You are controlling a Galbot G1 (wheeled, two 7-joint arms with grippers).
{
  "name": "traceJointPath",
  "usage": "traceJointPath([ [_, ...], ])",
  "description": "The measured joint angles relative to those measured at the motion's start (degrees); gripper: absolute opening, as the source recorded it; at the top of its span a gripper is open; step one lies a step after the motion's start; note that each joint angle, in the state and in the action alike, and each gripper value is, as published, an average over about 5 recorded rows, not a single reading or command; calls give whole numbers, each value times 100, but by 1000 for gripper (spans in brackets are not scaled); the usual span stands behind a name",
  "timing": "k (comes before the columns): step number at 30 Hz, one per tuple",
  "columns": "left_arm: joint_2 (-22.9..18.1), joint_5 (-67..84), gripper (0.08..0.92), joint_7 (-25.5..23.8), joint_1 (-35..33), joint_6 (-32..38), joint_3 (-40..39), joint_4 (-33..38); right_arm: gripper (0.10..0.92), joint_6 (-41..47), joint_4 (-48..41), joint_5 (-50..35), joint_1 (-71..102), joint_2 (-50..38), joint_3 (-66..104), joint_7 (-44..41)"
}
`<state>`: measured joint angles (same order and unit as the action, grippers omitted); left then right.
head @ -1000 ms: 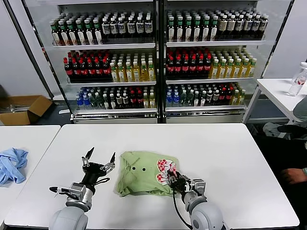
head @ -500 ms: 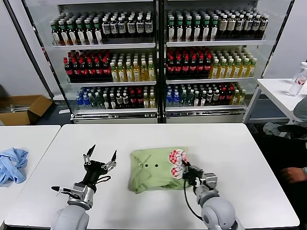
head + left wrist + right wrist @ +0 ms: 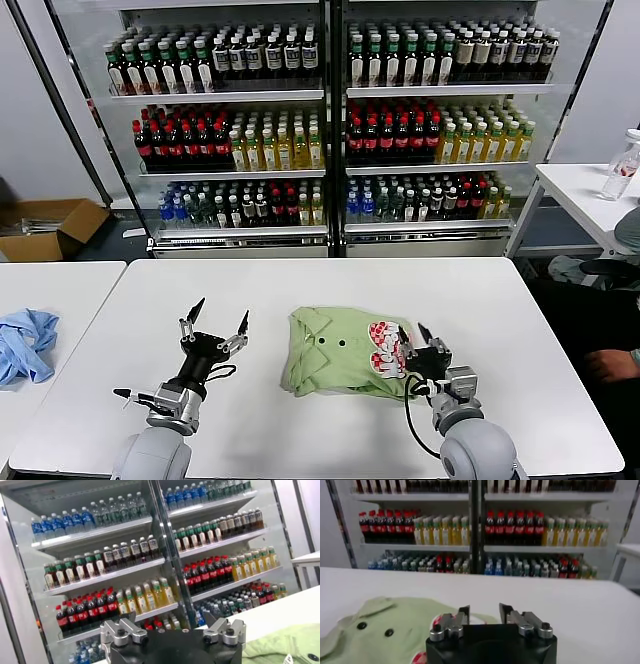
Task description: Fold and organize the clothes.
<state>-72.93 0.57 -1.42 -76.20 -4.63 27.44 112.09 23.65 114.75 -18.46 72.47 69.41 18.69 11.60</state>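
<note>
The light green shirt (image 3: 345, 352) lies folded into a compact bundle near the middle of the table (image 3: 520, 330), collar and 2 dark buttons facing up, red-and-white graphic (image 3: 385, 348) on its right-hand part. Its long axis runs roughly across the table, from one arm toward the other.

The right gripper (image 3: 425, 345) sits at the shirt's right edge, just beside the graphic. In the right wrist view its fingers (image 3: 461, 617) stand partly open with nothing between them; the cloth lies below and to the side of the tips, not in the gap. No hold on the shirt is visible.

The left gripper (image 3: 213, 322) hangs above bare table, well apart from the shirt's left edge, its fingers (image 3: 193, 311) spread fully wide and empty. The shirt lies to the right of these fingers.

Judgement: the right arm is the nearer one. Any next adjustment of the bundle starts from the right edge, where the fingers are now clear of the cloth.
</note>
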Motion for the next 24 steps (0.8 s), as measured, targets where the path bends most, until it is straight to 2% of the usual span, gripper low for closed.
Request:
traceJointPath([
  [12, -24, -30, 823, -45, 152, 66, -12, -126, 790, -430, -228, 458, -442, -202, 413, -273],
  [15, -16, -32, 823, -57, 186, 82, -6, -154, 818, -559, -381, 556, -566, -218, 474, -344],
  [24, -2, -32, 823, -70, 282, 95, -30, -225, 823, -797, -700, 707, -794, -231, 599, -492],
])
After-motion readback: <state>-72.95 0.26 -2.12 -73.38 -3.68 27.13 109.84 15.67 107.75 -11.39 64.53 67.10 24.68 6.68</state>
